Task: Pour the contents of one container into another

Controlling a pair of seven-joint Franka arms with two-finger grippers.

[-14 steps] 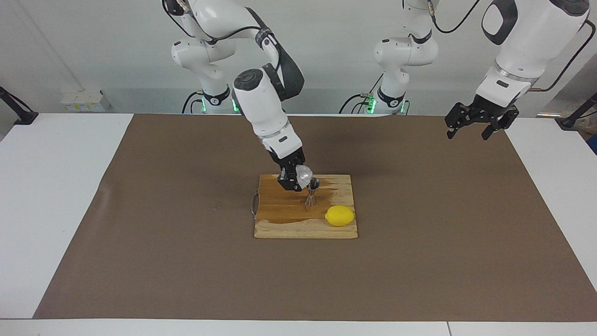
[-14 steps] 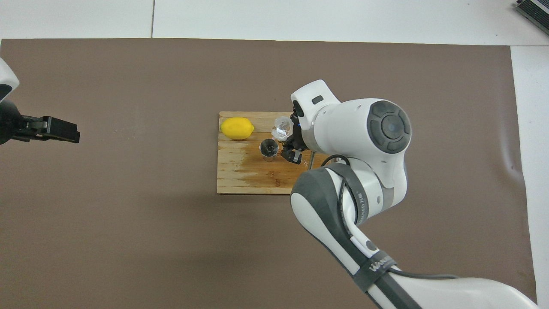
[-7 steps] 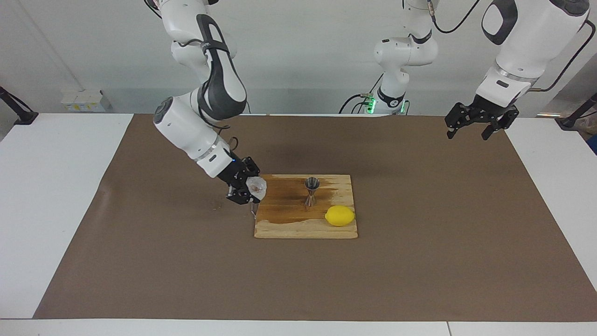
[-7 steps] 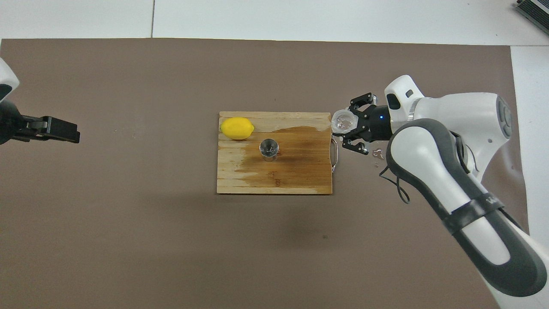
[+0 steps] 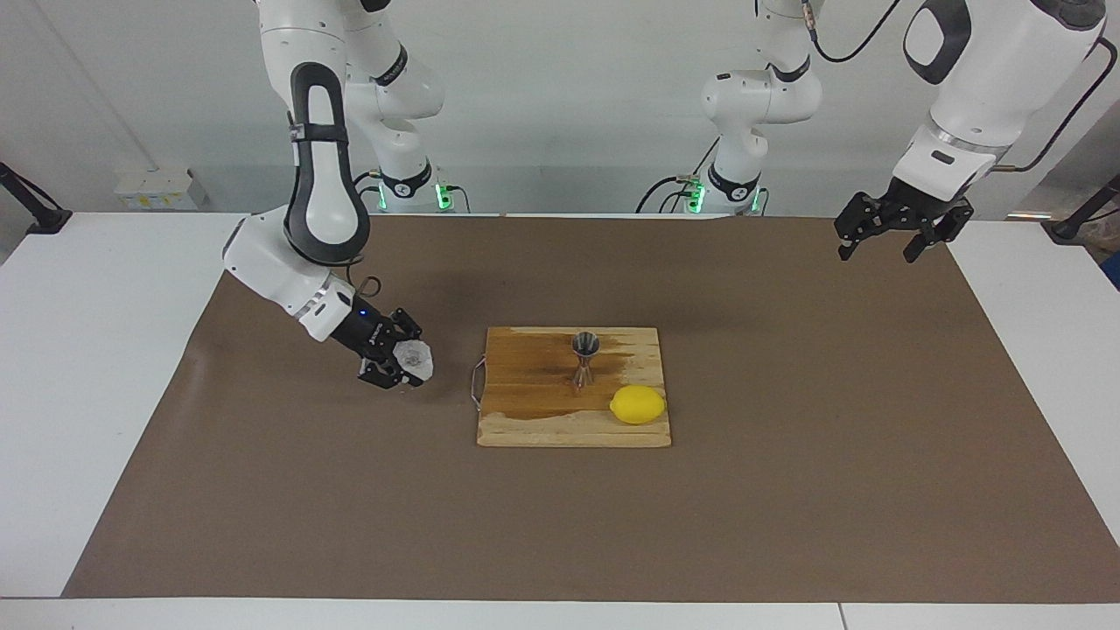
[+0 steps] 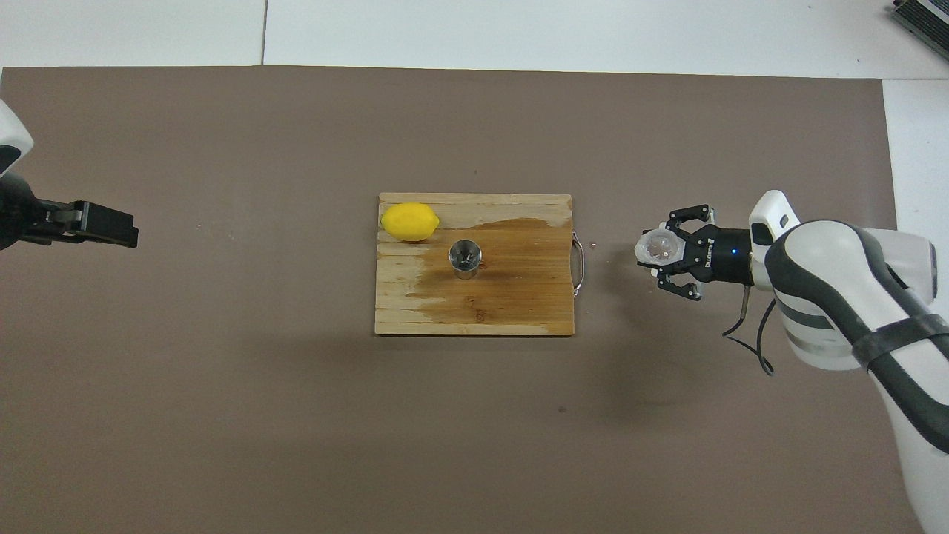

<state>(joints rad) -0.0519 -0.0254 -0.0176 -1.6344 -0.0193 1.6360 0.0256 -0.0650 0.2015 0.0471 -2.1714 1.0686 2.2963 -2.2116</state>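
Now | right tool (image 5: 404, 360) clamped on cup (image 5: 413, 359) | left tool (image 5: 884, 238) fingers apart, holding nothing

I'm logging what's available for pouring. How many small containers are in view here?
2. The translucent cup is held in the right gripper over the brown mat, beside the wooden board. The steel jigger stands upright on that board, nearer the robots than the lemon. None seems hidden.
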